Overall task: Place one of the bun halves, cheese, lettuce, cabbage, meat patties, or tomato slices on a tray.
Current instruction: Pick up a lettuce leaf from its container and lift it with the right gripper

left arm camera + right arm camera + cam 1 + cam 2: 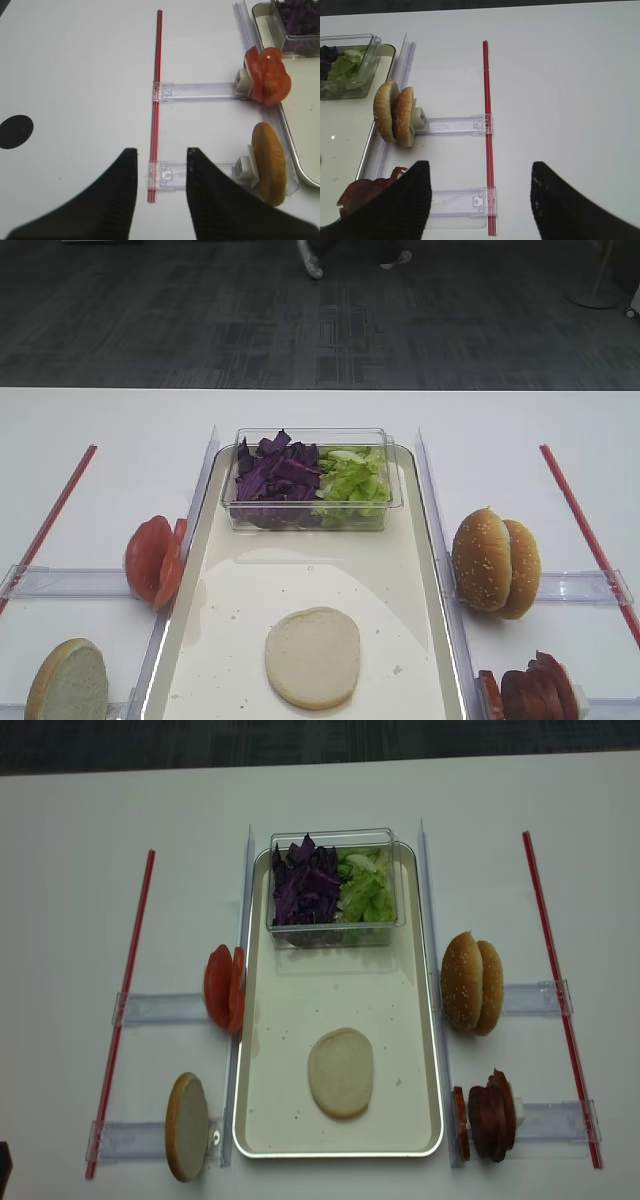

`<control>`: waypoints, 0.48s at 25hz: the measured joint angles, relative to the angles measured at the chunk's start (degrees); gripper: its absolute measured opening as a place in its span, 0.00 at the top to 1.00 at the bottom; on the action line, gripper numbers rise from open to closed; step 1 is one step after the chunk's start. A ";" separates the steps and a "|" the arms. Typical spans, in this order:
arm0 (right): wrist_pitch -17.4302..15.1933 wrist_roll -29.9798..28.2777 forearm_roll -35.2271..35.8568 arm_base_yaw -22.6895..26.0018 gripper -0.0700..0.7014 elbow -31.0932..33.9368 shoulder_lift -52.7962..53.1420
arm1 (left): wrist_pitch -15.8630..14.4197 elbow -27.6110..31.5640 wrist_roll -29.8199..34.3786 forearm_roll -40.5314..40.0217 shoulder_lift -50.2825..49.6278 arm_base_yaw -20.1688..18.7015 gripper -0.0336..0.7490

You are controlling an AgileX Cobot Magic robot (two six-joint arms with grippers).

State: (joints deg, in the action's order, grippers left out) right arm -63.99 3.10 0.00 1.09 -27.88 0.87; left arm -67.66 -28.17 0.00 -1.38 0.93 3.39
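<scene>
Nearest me, both grippers hang over bare white table outside the tray. My right gripper (480, 200) has its jaws spread wide with nothing between them; my left gripper (161, 195) stands apart too, more narrowly, a red strip (155, 100) running up between its fingers, nothing gripped.

On the tray (420, 1050), toward the near end, one bun half (341, 1072) lies flat, pale cut face up. Off the near left corner another bun half (186, 1126) stands on edge in a clear holder. Off the near right corner the meat patties (490, 1115) stand on edge in a row.

Further up, the tomato slices (224, 989) stand just beside the tray's left rim, and a pair of sesame bun halves (472, 982) stand on edge beside its right rim — both outside the tray.

At the far end a clear plastic box (334, 930) sits on the tray, purple cabbage (305, 885) in its left part, lettuce (365, 888) in its right, touching in the middle.
</scene>
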 joint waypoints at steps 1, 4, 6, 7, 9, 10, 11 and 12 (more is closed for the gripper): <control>0.00 0.00 0.00 0.00 0.31 0.00 0.00 | 0.00 0.00 0.00 0.00 0.00 0.00 0.66; 0.00 0.00 0.00 0.00 0.31 0.00 0.00 | 0.00 0.00 0.00 0.00 0.00 0.00 0.66; 0.00 0.00 0.00 0.00 0.31 0.00 0.00 | 0.00 0.00 0.00 0.00 0.00 0.00 0.67; 0.00 0.00 0.00 0.00 0.31 0.00 0.00 | 0.00 0.00 0.00 0.00 0.00 0.00 0.67; 0.00 0.00 0.00 0.00 0.31 0.00 0.00 | 0.00 0.00 0.00 0.00 0.00 0.00 0.67; 0.00 0.00 0.00 -0.03 0.31 0.00 0.00 | 0.00 0.00 0.00 0.00 0.00 0.00 0.67; 0.00 0.00 0.00 -0.13 0.31 0.00 0.00 | 0.00 0.00 0.00 0.00 0.00 0.00 0.67; 0.00 0.00 0.00 -0.13 0.31 0.00 0.00 | 0.00 0.00 0.00 0.00 0.00 0.00 0.67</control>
State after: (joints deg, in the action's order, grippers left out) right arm -63.99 3.10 0.00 0.96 -27.88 0.87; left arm -67.66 -28.17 0.00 -1.38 0.93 3.39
